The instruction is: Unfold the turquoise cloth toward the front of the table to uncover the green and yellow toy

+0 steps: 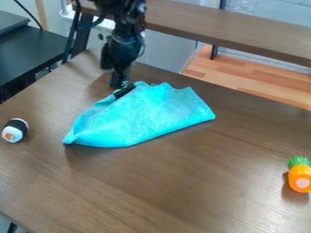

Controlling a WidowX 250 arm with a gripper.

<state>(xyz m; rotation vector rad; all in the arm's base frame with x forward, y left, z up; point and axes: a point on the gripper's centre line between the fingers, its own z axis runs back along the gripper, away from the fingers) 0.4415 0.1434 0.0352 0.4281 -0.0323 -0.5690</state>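
Note:
The black gripper [121,85] hangs down at the upper left of the table, touching or just over the back edge of a turquoise cloth [142,119]. Whether the cloth is held cannot be made out. The cloth lies creased across the table's middle, with a narrow corner toward the left, a broad end toward the right and wavy folds along its back edge. A dark piece at the gripper overlaps the cloth's upper left edge.
A toy sushi roll [15,130], black and white, sits at the table's left. Near the right edge lies an orange toy carrot [299,174] with a green top. Behind the brown table [182,191] runs a raised wooden shelf [231,31]; a black surface [36,50] stands at the upper left.

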